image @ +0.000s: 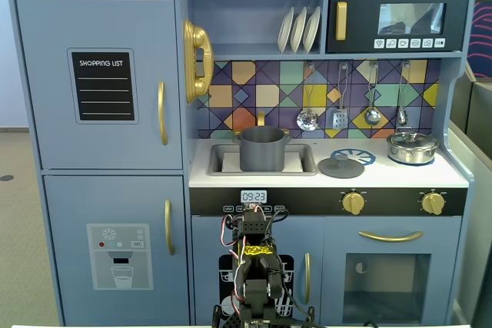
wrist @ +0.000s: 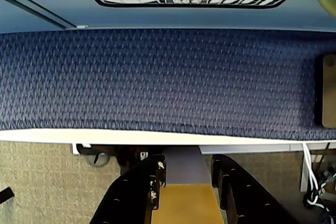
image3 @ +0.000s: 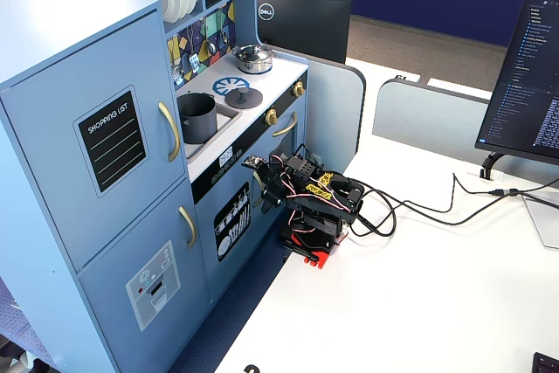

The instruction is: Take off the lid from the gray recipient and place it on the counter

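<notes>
Fixed view, left to right: gray recipient [image: 263,149] is seated uncovered in the sink recess; lid [image: 341,166] is already laid flat on the counter [image: 384,176], partly over the burner ring. Gripper [wrist: 186,182] is seen empty, fingers narrowly parted, folded low. Risk judged: lid could be nudged onto silver pot [image: 412,147] if re-approached.

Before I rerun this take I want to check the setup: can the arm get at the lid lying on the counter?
Probably yes. The lid lies bare on the counter beside the sink, nothing above it. But the arm is folded low before the cabinet, so it must rise past the counter's front edge.
</notes>
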